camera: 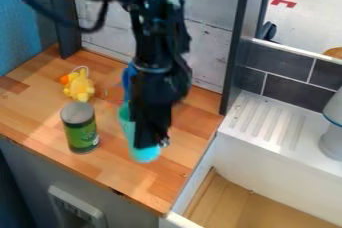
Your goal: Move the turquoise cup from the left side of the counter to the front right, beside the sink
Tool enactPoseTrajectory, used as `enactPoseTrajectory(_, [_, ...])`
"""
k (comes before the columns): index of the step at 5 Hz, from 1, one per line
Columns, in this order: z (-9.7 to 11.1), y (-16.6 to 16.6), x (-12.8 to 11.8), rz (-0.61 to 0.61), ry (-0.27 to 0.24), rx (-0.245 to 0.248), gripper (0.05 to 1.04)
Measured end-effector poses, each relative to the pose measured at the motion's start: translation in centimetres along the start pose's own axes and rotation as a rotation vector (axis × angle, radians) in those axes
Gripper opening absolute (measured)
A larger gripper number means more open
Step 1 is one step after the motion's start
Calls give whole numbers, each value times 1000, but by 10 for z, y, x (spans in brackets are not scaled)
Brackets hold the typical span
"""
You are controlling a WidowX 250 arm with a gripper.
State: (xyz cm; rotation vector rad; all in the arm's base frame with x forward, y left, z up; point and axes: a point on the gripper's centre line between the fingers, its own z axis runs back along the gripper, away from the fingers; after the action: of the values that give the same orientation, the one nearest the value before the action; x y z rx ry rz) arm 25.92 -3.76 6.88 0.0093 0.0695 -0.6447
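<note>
The black gripper (152, 134) hangs low over the wooden counter, left of the sink. Directly at it, partly hidden behind it, is a turquoise object (144, 155); whether the two touch cannot be told. A piece of something blue (128, 78) shows beside the arm, higher up. To the gripper's left stands a green can (81, 134) with a grey lid, upright. Behind the can, a yellow plush toy (80, 87) with an orange part rests near the back left corner.
The wooden counter (117, 169) ends at a white sink (267, 182) on the right, with a ribbed drainboard behind its basin. A white and grey object (331, 134) stands at the right edge. Dark posts and a whitish plank wall (214, 37) bound the counter's back.
</note>
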Motion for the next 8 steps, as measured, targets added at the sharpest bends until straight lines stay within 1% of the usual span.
enactPoseTrajectory(1, [-28, -5, 12, -22, 37, 14, 118])
enactPoseTrajectory(2, [-35, -13, 20, -40, 53, 29, 117])
enactPoseTrajectory(3, [-37, -21, 21, -55, 56, 42, 117])
enactPoseTrajectory(4, [-38, -35, 15, -71, 70, 49, 117])
enactPoseTrajectory(5, [-37, -37, 11, -79, 73, 32, 178])
enactPoseTrajectory(6, [-20, -29, 5, -42, 20, 5, 388])
enactPoseTrajectory(7, [-8, -24, 0, -19, -3, 1, 690])
enactPoseTrajectory(8, [20, -15, -5, 15, -90, 29, 967])
